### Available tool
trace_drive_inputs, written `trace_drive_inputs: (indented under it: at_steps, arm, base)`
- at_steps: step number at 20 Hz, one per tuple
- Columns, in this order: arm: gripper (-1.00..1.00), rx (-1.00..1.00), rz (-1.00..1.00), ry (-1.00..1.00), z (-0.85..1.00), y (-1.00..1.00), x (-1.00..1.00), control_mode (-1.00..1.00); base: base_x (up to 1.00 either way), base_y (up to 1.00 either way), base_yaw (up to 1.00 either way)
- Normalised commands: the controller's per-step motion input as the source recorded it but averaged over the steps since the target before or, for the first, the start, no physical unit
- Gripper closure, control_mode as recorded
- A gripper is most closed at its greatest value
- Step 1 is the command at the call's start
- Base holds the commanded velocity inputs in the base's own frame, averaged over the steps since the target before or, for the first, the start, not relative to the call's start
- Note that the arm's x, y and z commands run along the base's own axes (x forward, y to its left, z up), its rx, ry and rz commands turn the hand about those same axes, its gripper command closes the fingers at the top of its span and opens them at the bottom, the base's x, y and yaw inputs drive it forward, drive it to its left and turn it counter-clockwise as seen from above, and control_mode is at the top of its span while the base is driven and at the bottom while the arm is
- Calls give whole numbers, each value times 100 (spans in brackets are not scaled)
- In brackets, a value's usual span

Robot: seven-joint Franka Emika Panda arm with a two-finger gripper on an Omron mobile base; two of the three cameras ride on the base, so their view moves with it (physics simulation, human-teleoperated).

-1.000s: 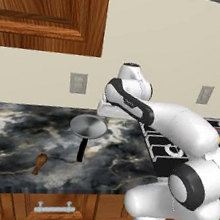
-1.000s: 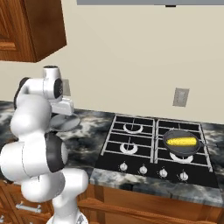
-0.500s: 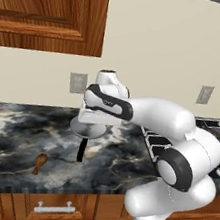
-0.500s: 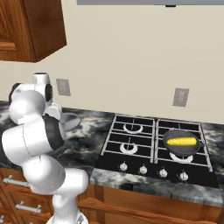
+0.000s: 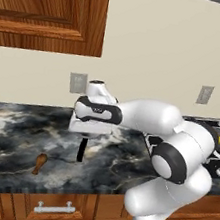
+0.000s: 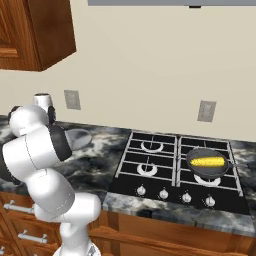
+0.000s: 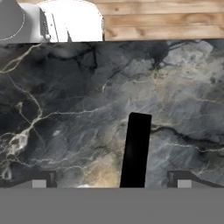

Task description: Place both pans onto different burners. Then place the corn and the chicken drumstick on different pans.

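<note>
Change: arm swung further left along the bench since the earlier frames, hand now over the light pan beside the cooktop; pans, corn and drumstick lying as before.
Drawers: wooden fronts with silver pulls (image 5: 55,208) nearest, under the bench edge.
Drumstick: reddish-brown piece (image 5: 39,162) on the dark marbled bench (image 5: 4,150), near the front edge, left of the arm, apart from both pans.
Black handle: straight bar (image 5: 81,149) sticking out toward the front from under the hand; in the hand view, same handle (image 7: 136,150) running up the middle between the two fingertips (image 7: 41,180), not touched by either.
Tool: hand (image 5: 92,124) pointing down over the bench; tool (image 7: 111,181) spread wide, jaws well apart on either side of the handle, holding nothing.
Light pan: silver-grey bowl (image 6: 79,137) flat on the bench, left of the cooktop, partly hidden behind the arm in the right base view; not on a burner.
Cooktop: black top (image 6: 125,180) with four grated burners and a row of silver knobs (image 6: 163,193) along its front.
Dark pan: darker grey pan (image 6: 195,158) sitting on the front right burner, handle pointing right.
Corn: yellow cob (image 6: 207,162) lying inside the dark pan.
Other burners: front left (image 6: 148,169), back left (image 6: 152,145) and back right, bare grates.
Wall: two outlet plates, one (image 5: 77,82) behind the hand, one (image 6: 206,110) above the cooktop.
Cabinet: wooden door (image 5: 48,8) high on the wall, farthest up.
</note>
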Motion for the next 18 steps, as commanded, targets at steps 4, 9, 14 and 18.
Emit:
trace_drive_inputs:
  at_steps: [4, 9, 14, 18]
  arm:
    - [-100, 0, 0, -2, -31, 12, 0, -100]
    - [-100, 0, 0, -4, -28, 9, 2, -100]
    - [-100, -1, 0, -2, -27, 15, 13, -100]
    - [-100, 0, 0, -1, -20, 14, 16, -100]
  base:
    - [0, 0, 0]
    - [0, 0, 0]
    - [0, 0, 0]
    - [0, 0, 0]
